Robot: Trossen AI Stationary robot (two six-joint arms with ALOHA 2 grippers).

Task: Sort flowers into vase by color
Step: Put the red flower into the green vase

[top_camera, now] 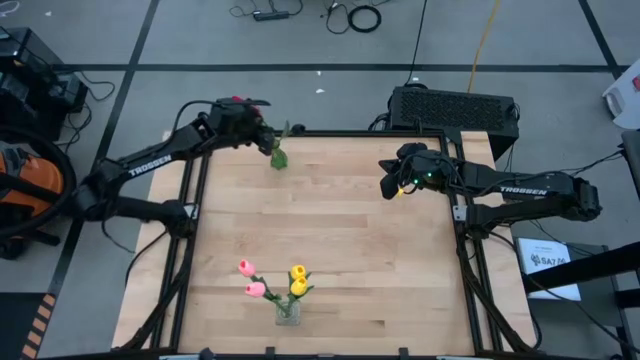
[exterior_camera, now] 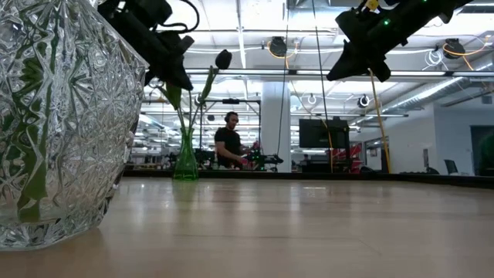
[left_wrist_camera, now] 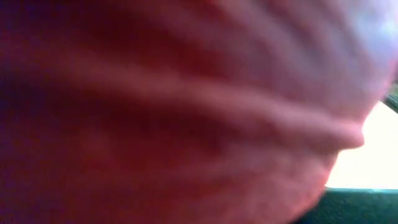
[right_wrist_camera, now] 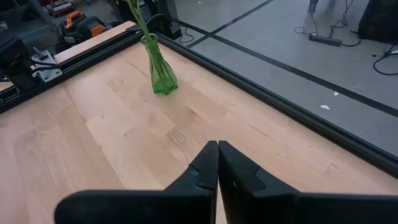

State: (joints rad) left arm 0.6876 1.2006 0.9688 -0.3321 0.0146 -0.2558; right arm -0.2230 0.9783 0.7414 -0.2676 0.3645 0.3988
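Left arm over green vase, right arm idle

Left gripper (top_camera: 262, 130) is raised over the far edge of the table (top_camera: 380, 250), left of centre, the arm reaching in from the left side with its wrist bent toward the green glass vase (top_camera: 278, 158). Low view shows it just above that vase (exterior_camera: 185, 158), with a stem and a dark tulip head (exterior_camera: 223, 59) beside the fingers. A red tulip head (left_wrist_camera: 174, 112) fills the left wrist view; finger spacing cannot be told.

Right gripper (top_camera: 390, 185) hangs above the table near the far right corner, arm stretched in from the right side, fingers pressed together and holding nothing (right_wrist_camera: 217, 165). It points toward the green vase (right_wrist_camera: 160, 68), well apart from it.

Clear cut-glass vase (top_camera: 287, 308) stands near the near edge, about centre, holding two pink tulips (top_camera: 250, 278) and two yellow tulips (top_camera: 298, 279).
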